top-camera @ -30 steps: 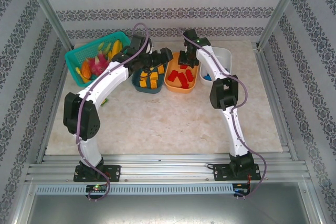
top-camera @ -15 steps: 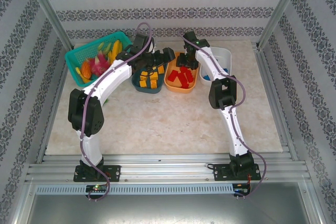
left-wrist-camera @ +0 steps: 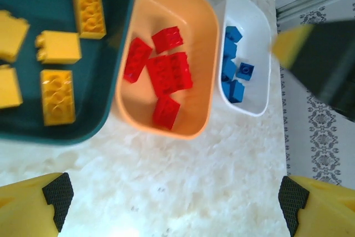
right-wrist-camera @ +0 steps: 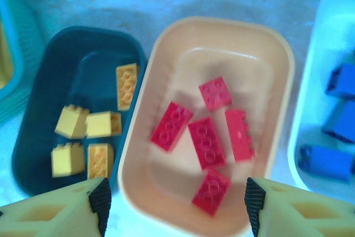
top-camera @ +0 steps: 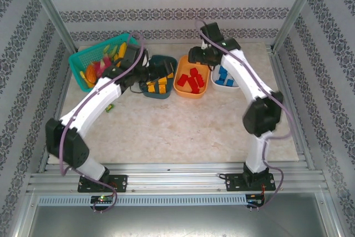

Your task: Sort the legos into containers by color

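**Bricks lie sorted by colour in three tubs, both claws open above them**

Three tubs stand side by side at the far edge of the table (top-camera: 177, 129). The dark teal tub (left-wrist-camera: 108, 76) holds five yellow bricks (left-wrist-camera: 58, 95). The orange tub (right-wrist-camera: 277, 81) just beside it holds five red bricks (right-wrist-camera: 206, 141), lying loose on its floor. The white tub (left-wrist-camera: 259, 76), touching the orange one on its other side, holds several blue bricks (left-wrist-camera: 233, 70).

The left gripper (left-wrist-camera: 175, 201) hangs over the teal tub. Its fingers are spread wide with nothing between them. The right gripper (right-wrist-camera: 176, 203) hangs above the orange tub, its fingers also apart and gripping nothing.

A teal mesh basket (top-camera: 83, 59) of toy fruit sits to the left of the teal tub.
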Robot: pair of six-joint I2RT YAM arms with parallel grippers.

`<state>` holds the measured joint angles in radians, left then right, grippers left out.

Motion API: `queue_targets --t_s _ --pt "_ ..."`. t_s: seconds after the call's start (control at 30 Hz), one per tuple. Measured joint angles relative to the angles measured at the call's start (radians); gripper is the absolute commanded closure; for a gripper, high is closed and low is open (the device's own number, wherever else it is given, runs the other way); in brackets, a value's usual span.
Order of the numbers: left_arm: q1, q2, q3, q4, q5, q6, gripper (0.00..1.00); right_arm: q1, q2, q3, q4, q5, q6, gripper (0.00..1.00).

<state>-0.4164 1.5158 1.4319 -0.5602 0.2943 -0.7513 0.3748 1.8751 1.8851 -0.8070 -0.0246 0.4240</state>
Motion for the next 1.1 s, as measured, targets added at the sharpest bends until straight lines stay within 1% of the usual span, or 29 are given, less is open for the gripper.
queue_targets --t_s 0.07,0.13,0.17,0.2,0.33,0.43,0.5,0.6,0.67,0.73,0.8,0.87,0.97,1.03,1.1 --pt "0.000 -0.086 -0.073 -0.025 -0.022 0.000 0.01 0.014 -0.176 -0.200 0.067 0.019 0.009 0.26" --pt "0.002 -0.179 -0.153 -0.057 -0.050 0.000 0.01 0.016 -0.346 -0.403 0.127 0.041 0.008 0.18" --pt "0.003 -0.219 -0.187 -0.070 -0.063 0.000 0.00 0.018 -0.411 -0.475 0.140 0.051 0.009 0.13" --pt "0.005 -0.262 -0.225 -0.085 -0.078 -0.001 0.00 0.023 -0.483 -0.556 0.151 0.063 0.007 0.03" --pt "0.008 -0.427 -0.362 -0.168 -0.174 -0.025 0.00 0.036 -0.739 -0.812 0.146 0.087 0.001 0.02" --pt "0.013 -0.522 -0.430 -0.223 -0.234 -0.038 0.00 0.040 -0.883 -0.922 0.110 0.104 0.016 0.02" --pt "0.013 -0.553 -0.451 -0.246 -0.266 -0.038 0.00 0.040 -0.958 -0.964 0.092 0.127 0.025 0.02" --pt "0.013 -0.546 -0.455 -0.272 -0.336 -0.034 0.00 0.040 -1.003 -0.977 0.070 0.223 0.050 0.02" --pt "0.013 -0.523 -0.451 -0.301 -0.431 -0.040 0.00 0.031 -0.995 -0.979 0.068 0.339 0.073 0.02" --pt "0.013 -0.503 -0.453 -0.333 -0.583 -0.049 0.00 -0.006 -0.982 -1.011 0.113 0.424 0.068 0.02" --pt "0.013 -0.526 -0.493 -0.305 -0.723 -0.021 0.00 -0.060 -0.995 -1.098 0.222 0.475 0.040 0.02" --pt "0.013 -0.595 -0.587 -0.212 -0.833 0.070 0.00 -0.101 -1.028 -1.218 0.353 0.521 -0.008 0.02" --pt "0.019 -0.669 -0.730 -0.043 -0.929 0.247 0.00 -0.118 -1.035 -1.357 0.536 0.567 -0.110 0.02" --pt "0.036 -0.661 -0.787 0.051 -0.949 0.346 0.00 -0.118 -0.987 -1.386 0.622 0.579 -0.178 0.02" --pt "0.066 -0.622 -0.824 0.146 -0.942 0.418 0.00 -0.129 -0.921 -1.392 0.709 0.573 -0.231 0.02"
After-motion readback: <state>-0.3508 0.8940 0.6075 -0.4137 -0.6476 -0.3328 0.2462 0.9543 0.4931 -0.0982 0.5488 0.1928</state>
